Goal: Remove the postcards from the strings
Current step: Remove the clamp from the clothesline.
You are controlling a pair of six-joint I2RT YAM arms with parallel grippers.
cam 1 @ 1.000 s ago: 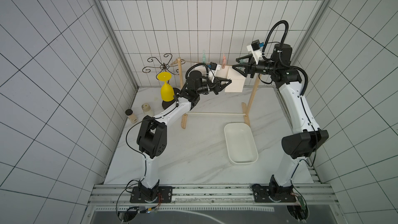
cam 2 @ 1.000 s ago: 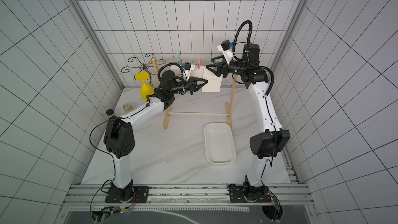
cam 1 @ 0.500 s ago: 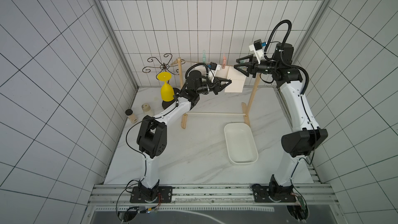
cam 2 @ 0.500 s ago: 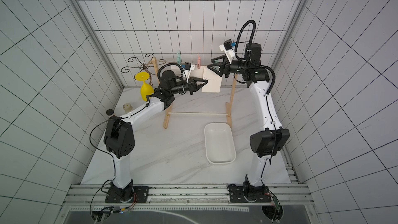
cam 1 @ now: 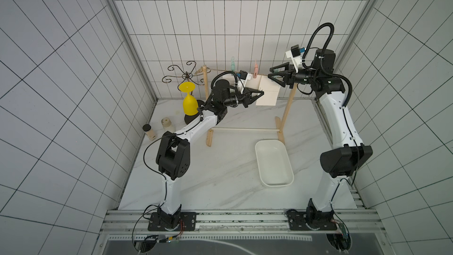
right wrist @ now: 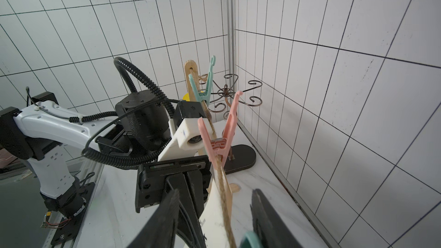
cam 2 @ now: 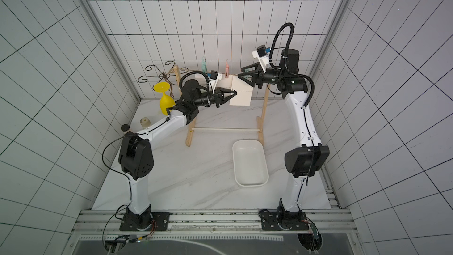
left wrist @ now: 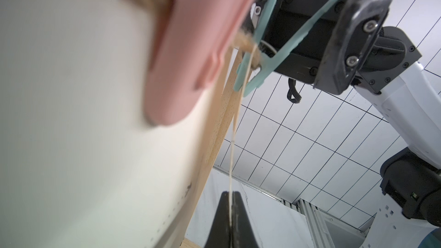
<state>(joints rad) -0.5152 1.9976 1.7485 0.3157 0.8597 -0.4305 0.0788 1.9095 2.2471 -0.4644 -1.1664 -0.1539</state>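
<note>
The string [cam 1: 220,71] runs between two wooden posts. On it hangs a white postcard [cam 1: 269,94] [cam 2: 241,96]. My left gripper [cam 1: 262,92] [left wrist: 230,194] is shut on its lower side edge, seen edge-on as a thin line in the left wrist view. My right gripper [cam 1: 270,73] [right wrist: 216,190] is at the string above that card, its fingers part open around the handles of a green peg [left wrist: 260,67] whose clamping ends look closed. A pink peg [cam 1: 255,69] [right wrist: 219,137] holds a second postcard [cam 1: 252,85] [left wrist: 83,115]. Another green peg [cam 1: 232,63] sits further left.
A white tray [cam 1: 269,141] lies on the table in front of the right post [cam 1: 285,114]. A thin dowel [cam 1: 245,130] joins the posts' feet. At the back left stand a yellow goblet [cam 1: 188,104], a curly wire stand [cam 1: 186,74] and two small jars [cam 1: 149,131].
My right gripper's jaws have narrowed a little around the green peg's handles, and the wrist has shifted slightly. The left arm and its card have stayed still.
</note>
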